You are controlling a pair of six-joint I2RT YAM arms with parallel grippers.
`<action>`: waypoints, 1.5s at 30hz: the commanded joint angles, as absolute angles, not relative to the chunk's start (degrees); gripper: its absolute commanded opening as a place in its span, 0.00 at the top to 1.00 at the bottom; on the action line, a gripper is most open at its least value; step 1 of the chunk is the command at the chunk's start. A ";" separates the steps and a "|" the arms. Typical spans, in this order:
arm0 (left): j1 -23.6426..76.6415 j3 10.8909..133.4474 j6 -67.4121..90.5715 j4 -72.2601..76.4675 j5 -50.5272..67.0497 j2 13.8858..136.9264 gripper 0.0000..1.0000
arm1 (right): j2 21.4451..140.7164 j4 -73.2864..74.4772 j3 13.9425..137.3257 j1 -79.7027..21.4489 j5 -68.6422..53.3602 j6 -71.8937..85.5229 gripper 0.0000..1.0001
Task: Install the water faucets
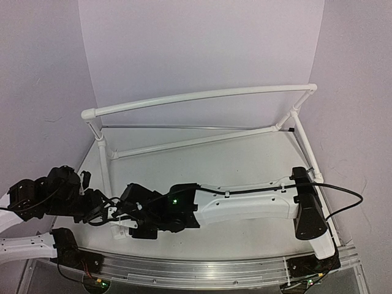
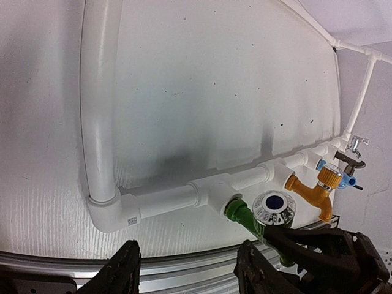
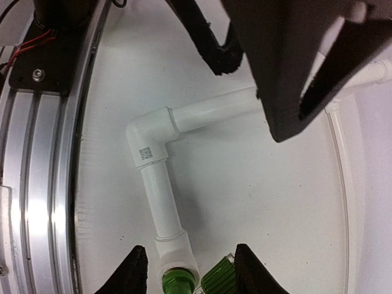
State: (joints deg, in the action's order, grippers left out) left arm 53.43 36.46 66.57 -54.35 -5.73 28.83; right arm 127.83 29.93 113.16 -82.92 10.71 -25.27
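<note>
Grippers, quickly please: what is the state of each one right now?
Left gripper: open, holding nothing.
Right gripper: jaws stand around the green faucet; it cannot be told whether they clamp it.

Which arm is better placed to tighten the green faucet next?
Right, probably: its fingers flank the green faucet on the pipe frame; the left fingers stand open and empty, short of it.

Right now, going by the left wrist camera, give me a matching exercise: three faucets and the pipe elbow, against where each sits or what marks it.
Things:
1. green faucet
2. orange faucet
3. silver faucet
4. elbow

Descriptions:
A. farthest along the pipe
B. carries a square code label
C. on the tee next to the corner
D. has a yellow knob

Pairs: 1-C, 2-D, 3-A, 4-B
</note>
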 commanded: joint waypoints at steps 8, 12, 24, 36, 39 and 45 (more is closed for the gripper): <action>53.44 40.04 68.02 -56.38 -8.32 25.36 0.45 | 126.31 29.27 114.00 -80.53 17.11 -23.44 0.72; 53.44 40.19 67.84 -56.34 -8.40 25.93 0.44 | 124.81 29.26 112.54 -79.97 17.47 -23.35 0.78; 53.45 40.69 67.44 -56.26 -8.87 27.06 0.44 | 118.88 29.27 105.31 -77.88 14.65 -25.05 0.86; 53.43 40.78 67.28 -56.26 -8.95 27.34 0.44 | 111.61 29.59 92.70 -76.87 7.48 -28.83 0.92; 53.42 40.96 67.06 -55.87 -8.90 27.91 0.43 | 111.47 29.63 90.69 -76.96 5.37 -30.44 0.95; 53.44 42.00 66.77 -56.11 -9.11 29.17 0.44 | 112.21 29.53 89.71 -79.36 1.03 -31.71 0.96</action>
State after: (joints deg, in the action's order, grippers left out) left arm 53.32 38.82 67.53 -55.72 -7.72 29.03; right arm 113.75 29.96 89.88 -77.41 5.21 -30.45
